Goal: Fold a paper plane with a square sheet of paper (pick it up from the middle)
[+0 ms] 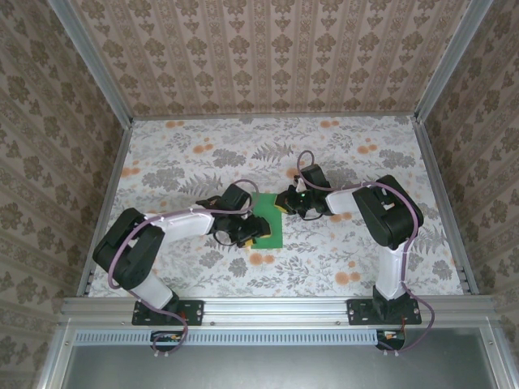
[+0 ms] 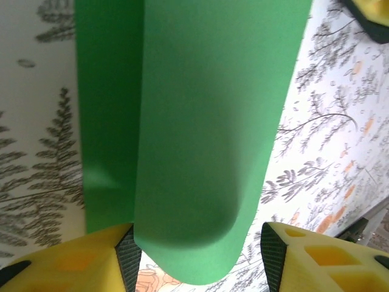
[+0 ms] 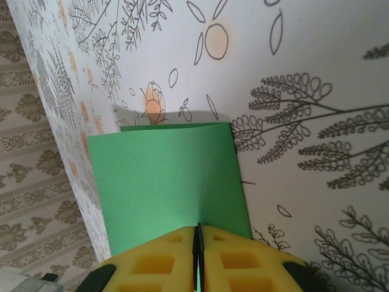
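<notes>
In the middle of the top view, the thin bright green square sheet of paper [image 1: 268, 223] lies doubled over on the flower-patterned tabletop [image 1: 365, 162]. At its left, the left gripper [image 1: 243, 232] stands released, its yellow jaws apart astride the rounded, uncreased fold, likely poised to press it flat. At its right, the right gripper [image 1: 290, 203] is clenched on the sheet's edge, seemingly pinning the layers aligned, though both grippers cover part of the paper from above.

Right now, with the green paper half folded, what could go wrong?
1. The paper is only curled over, not creased. The open left fingers straddle the bend and could crease it crooked.
2. The right fingers pinch just one edge, so a pull might tear the paper or drag it askew.
</notes>
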Available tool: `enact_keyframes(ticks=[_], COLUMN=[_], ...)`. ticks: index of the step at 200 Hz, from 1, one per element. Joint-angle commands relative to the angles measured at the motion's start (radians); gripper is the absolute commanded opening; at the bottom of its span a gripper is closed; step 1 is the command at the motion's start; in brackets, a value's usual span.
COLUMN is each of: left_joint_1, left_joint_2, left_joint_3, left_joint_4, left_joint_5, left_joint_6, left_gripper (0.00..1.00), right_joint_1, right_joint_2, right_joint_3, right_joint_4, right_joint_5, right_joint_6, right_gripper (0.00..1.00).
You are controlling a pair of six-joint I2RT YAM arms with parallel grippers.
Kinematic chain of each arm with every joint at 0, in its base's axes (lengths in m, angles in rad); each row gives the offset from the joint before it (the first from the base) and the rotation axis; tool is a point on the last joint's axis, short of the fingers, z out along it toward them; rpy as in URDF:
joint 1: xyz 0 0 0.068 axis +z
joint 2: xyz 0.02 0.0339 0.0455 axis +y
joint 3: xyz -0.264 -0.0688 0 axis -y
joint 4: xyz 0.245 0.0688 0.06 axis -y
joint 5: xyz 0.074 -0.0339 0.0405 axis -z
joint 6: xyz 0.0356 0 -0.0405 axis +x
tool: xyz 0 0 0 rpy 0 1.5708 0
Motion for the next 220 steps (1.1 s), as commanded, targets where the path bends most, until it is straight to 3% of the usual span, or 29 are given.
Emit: enact_keyframes(ticks=[1,45,78,124,181,220], left_joint_1=[0.023,0.094,0.099,0.114,0.134,0.145], left_joint_2=[-0.021,-0.024,0.014,0.030,0.038,0.039], left_joint_3=[-0.026,-0.081,-0.079,-0.107,-0.119,-0.112], left_joint_4=[0.047,0.227,0.315,0.317,0.282,0.243], left_joint_5=[0.023,0.091,0.155,0.120,0.075,0.060], left_joint_6=[0.016,0.070,0.117,0.114,0.118,0.142], left_gripper=[0.57,0.58,0.55,0.49,0.23,0.04], right_joint_1=[-0.021,-0.020,-0.021,-0.021,-0.021,-0.021], right_joint_2=[0.079,0.082,0.074,0.067,-0.016,-0.077], right_joint_3=[-0.037,-0.034,-0.036,-0.034,-0.006,0.018], right_joint_4=[-0.103,-0.102,-0.103,-0.070,-0.020,-0.082], right_joint_5=[0.081,0.072,0.065,0.033,-0.031,0.008], right_joint_6=[-0.017,-0.020,-0.025,-0.029,-0.055,-0.098], right_gripper=[0.13,0.13,0.13,0.13,0.13,0.13])
